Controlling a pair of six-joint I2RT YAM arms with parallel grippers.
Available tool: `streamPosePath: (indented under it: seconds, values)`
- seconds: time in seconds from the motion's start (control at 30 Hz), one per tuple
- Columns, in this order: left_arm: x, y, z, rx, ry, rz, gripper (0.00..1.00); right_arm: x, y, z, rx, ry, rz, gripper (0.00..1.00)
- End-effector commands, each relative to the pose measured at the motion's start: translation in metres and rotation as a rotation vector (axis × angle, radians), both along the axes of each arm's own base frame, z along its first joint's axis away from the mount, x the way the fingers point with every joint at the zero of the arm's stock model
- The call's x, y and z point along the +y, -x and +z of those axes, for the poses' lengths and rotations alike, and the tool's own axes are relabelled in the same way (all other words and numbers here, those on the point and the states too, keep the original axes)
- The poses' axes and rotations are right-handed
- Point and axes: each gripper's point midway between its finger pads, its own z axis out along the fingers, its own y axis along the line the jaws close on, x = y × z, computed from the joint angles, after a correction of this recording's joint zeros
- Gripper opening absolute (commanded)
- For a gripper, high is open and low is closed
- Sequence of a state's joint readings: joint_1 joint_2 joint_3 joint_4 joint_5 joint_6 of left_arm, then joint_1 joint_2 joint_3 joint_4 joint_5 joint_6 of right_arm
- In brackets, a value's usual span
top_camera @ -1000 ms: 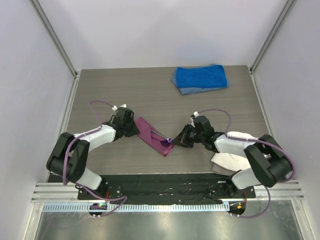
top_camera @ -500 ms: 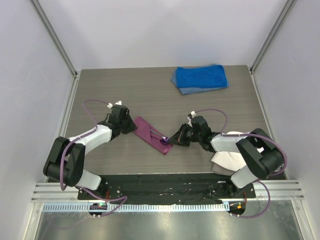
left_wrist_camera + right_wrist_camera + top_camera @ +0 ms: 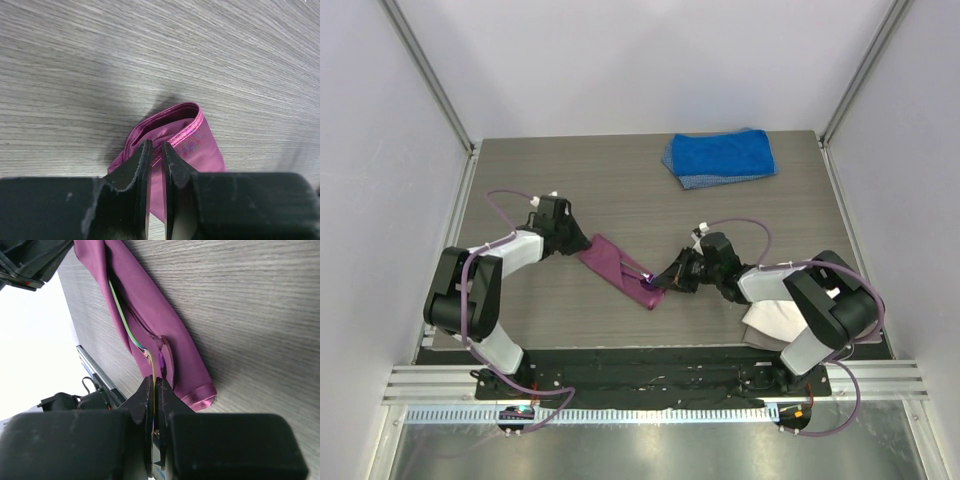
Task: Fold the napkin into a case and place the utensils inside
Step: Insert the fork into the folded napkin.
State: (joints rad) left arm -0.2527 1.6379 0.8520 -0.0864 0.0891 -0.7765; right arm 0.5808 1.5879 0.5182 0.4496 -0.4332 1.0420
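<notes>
The magenta napkin lies folded as a narrow case, slanting across the table's middle. My left gripper is at its upper-left end. In the left wrist view the left gripper is pinched on the napkin, whose open mouth is lifted. My right gripper is at the lower-right end, shut on a thin utensil. In the right wrist view the right gripper holds the thin utensil beside the spoon's purple bowl. The thin handle runs along a fold of the napkin toward the left gripper.
A thick blue towel lies at the back right. A white cloth sits under my right arm near the front edge. Metal rails and walls bound the table on both sides.
My left gripper has drawn back to the left, pulling the napkin's upper end with it. My right gripper has slid slightly left with the thin utensil toward the napkin.
</notes>
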Motion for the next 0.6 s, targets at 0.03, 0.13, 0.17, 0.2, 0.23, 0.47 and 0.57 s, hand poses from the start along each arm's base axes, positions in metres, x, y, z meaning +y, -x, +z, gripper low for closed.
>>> streamPosePath:
  seconds: [0.03, 0.13, 0.17, 0.2, 0.23, 0.47, 0.57]
  values:
    - [-0.003, -0.012, 0.008, -0.043, 0.000, -0.022, 0.17, 0.016, -0.016, 0.013, -0.079, -0.052, 0.028, 0.01]
    - [-0.004, -0.010, 0.007, -0.039, 0.004, -0.024, 0.16, 0.019, -0.020, 0.013, -0.089, -0.060, 0.031, 0.01]
    - [-0.004, -0.009, 0.005, -0.034, 0.003, -0.023, 0.17, 0.020, -0.022, 0.013, -0.088, -0.062, 0.030, 0.01]
    - [-0.004, -0.009, 0.005, -0.033, 0.005, -0.024, 0.16, 0.022, -0.025, 0.016, -0.097, -0.067, 0.032, 0.01]
    - [-0.004, -0.009, 0.005, -0.033, 0.005, -0.022, 0.16, 0.023, -0.025, 0.016, -0.098, -0.065, 0.033, 0.01]
    - [-0.005, -0.007, 0.006, -0.035, 0.011, -0.026, 0.16, 0.027, -0.036, 0.017, -0.114, -0.053, 0.029, 0.04]
    - [-0.004, -0.006, 0.007, -0.038, 0.012, -0.025, 0.15, 0.028, -0.037, 0.013, -0.106, -0.045, 0.033, 0.05]
